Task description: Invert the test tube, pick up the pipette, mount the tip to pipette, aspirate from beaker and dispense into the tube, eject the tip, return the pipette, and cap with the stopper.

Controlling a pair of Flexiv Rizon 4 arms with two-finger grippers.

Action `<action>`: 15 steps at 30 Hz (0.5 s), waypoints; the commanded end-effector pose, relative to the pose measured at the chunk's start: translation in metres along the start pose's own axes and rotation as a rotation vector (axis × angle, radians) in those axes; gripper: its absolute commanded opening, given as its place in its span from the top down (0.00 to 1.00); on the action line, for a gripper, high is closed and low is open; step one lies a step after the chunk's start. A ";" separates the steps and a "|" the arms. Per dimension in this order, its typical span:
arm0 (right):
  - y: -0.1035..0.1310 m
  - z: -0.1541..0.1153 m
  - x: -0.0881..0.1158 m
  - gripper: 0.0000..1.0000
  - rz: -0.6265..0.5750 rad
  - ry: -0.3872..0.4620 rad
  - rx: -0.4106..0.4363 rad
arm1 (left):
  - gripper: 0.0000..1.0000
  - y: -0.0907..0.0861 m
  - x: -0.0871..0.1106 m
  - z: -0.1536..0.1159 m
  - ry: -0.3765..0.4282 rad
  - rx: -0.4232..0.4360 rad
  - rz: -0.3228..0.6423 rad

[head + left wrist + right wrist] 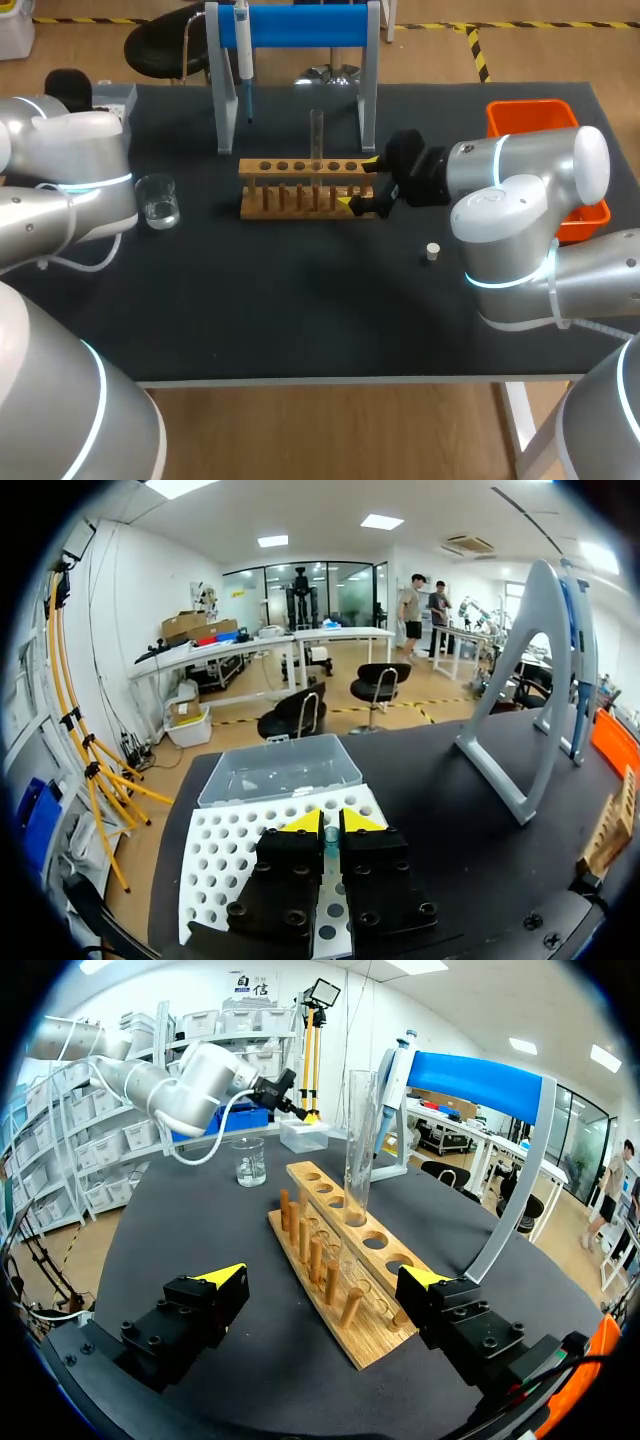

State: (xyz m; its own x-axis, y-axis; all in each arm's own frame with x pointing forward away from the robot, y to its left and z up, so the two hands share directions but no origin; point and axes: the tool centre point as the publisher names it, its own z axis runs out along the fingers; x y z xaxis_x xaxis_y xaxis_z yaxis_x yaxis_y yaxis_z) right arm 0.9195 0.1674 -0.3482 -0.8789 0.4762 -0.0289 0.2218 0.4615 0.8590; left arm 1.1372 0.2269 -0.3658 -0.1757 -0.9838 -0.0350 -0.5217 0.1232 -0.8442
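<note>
Test tube stands upright in a hole of the wooden rack, mid-table, most of its length above the top board. Clear glass, looks empty. We judge it light, stiff, thin-walled and smooth, so it is slippery and easy to crack. Take it on the bare body above the rack with the pads across the cylinder, use gentle pressure, and lift straight up so it doesn't bind in the hole.

Right gripper is level with the rack's right end, spread wide and holding nothing. In the right wrist view the rack runs out ahead from between the fingers, with the tube further along it and not touched.

Pipette hangs on the blue-barred stand behind the rack, so it is not yet picked up. Beaker, with a little clear liquid in it, sits left of the rack and apart from it. Stopper lies alone on the mat to the front right, so capping is still to do. Orange bin is at the far right edge.

Left gripper hovers over the white tip box, its fingers drawn nearly together. We see it gripping a small teal bit in the slit that we can't identify.
</note>
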 end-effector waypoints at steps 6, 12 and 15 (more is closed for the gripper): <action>0.000 -0.001 -0.001 0.00 0.000 0.003 0.002 | 1.00 -0.006 -0.002 -0.002 -0.008 0.012 0.008; 0.000 -0.001 -0.001 0.00 0.000 0.003 0.002 | 1.00 -0.011 -0.002 -0.004 -0.014 0.016 0.015; 0.000 -0.001 -0.001 0.00 0.000 0.003 0.002 | 1.00 -0.014 -0.003 -0.005 -0.020 0.020 0.018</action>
State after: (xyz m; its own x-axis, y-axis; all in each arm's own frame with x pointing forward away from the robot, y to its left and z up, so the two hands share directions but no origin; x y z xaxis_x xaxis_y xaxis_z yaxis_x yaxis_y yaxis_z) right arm 0.9195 0.1674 -0.3482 -0.8789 0.4762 -0.0289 0.2218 0.4615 0.8590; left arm 1.1401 0.2277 -0.3528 -0.1708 -0.9835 -0.0601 -0.5031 0.1395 -0.8529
